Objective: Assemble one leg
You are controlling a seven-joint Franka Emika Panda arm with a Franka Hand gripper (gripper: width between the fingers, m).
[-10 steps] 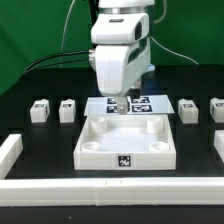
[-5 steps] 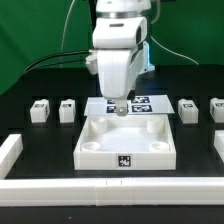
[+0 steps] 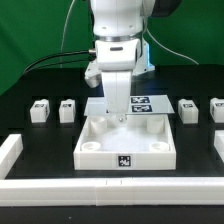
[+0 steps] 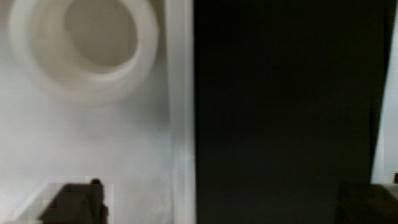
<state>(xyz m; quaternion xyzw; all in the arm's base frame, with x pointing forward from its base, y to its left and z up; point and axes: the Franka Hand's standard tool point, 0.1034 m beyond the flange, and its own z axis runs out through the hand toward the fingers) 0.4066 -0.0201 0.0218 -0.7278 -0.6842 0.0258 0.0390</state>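
The large white tray-like panel (image 3: 127, 142) lies in the middle of the black table. My gripper (image 3: 118, 117) is low over the panel's far rim, pointing straight down. In the wrist view the panel (image 4: 89, 120) with a round socket (image 4: 86, 40) fills one side and bare black table the other. The panel's edge runs between my two dark fingertips (image 4: 71, 205), which stand wide apart; the gripper (image 4: 228, 207) is open and holds nothing. Small white legs stand in a row: two on the exterior view's left (image 3: 40, 110) (image 3: 67, 109), two on its right (image 3: 187, 108) (image 3: 217, 108).
The marker board (image 3: 143, 103) lies flat just behind the panel, partly hidden by the arm. A white rail (image 3: 110, 186) runs along the table's front, with raised ends at the exterior view's left (image 3: 9, 150) and right (image 3: 219, 146). A green backdrop stands behind.
The gripper has come down and across, from above the marker board's front to the panel's far rim. The panel and the legs have not moved.
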